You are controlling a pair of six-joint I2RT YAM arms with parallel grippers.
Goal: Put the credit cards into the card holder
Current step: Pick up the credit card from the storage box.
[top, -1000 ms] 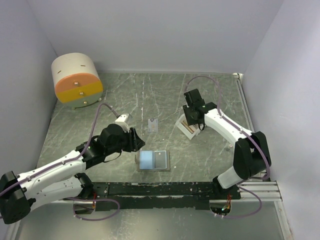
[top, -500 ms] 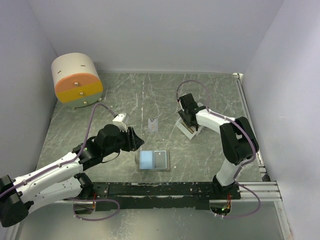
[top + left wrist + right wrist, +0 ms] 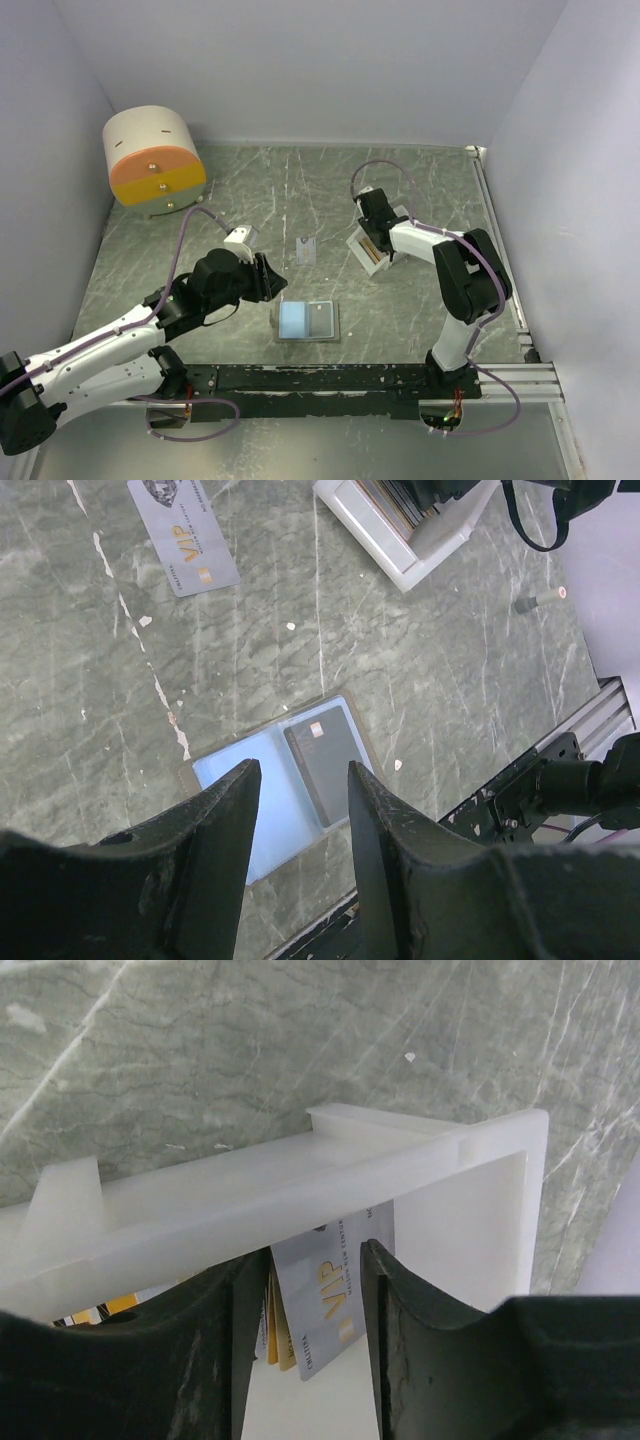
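Note:
The card holder [image 3: 300,321] lies open near the front, light blue inside, with a dark card [image 3: 320,318] on its right half. It also shows in the left wrist view [image 3: 240,790], with the dark card [image 3: 325,765]. A loose grey VIP card [image 3: 307,250] lies flat behind it [image 3: 185,535]. My left gripper [image 3: 272,280] hovers open and empty above the holder [image 3: 302,770]. My right gripper [image 3: 372,235] reaches into the white slotted tray [image 3: 362,252]. Its open jaws [image 3: 315,1260] straddle several upright cards, a grey VIP card [image 3: 335,1295] foremost.
A large cream-and-orange drum [image 3: 155,160] stands at the back left. The white tray's rim [image 3: 300,1185] crosses the right wrist view. The black front rail [image 3: 320,378] runs below the holder. Walls close in on three sides.
My right gripper has moved left and down into the white tray, and the tray has shifted slightly. My left gripper has stayed in place above the holder.

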